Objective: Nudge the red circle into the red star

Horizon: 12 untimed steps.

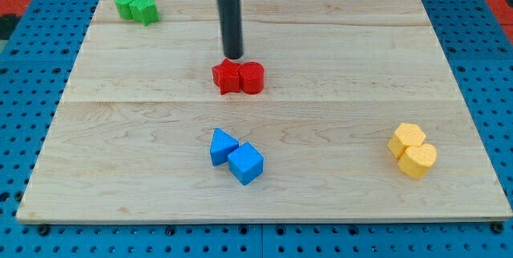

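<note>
The red star (pixel 228 76) and the red circle (pixel 252 78) sit side by side near the middle of the wooden board, touching, with the star on the view's left. My tip (pixel 232 56) is just above them in the view, close behind the star's top edge and a little left of the circle. The dark rod rises from there to the view's top.
Two green blocks (pixel 135 7) touch at the top left corner. A blue triangle (pixel 222 146) and a blue cube (pixel 246 163) touch at the lower middle. Two yellow blocks (pixel 413 151) touch at the lower right. The board's edge (pixel 264 218) runs along the bottom.
</note>
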Each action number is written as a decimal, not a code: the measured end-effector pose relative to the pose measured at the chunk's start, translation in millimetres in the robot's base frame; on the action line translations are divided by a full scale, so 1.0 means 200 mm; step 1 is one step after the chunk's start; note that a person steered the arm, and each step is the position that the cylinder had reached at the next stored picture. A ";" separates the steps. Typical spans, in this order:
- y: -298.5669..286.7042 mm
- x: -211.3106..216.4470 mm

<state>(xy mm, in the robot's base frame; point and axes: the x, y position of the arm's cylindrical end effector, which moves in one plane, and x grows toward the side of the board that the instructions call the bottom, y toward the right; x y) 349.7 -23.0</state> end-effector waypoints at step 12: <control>0.55 0.00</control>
<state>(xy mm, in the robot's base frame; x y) 350.1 87.6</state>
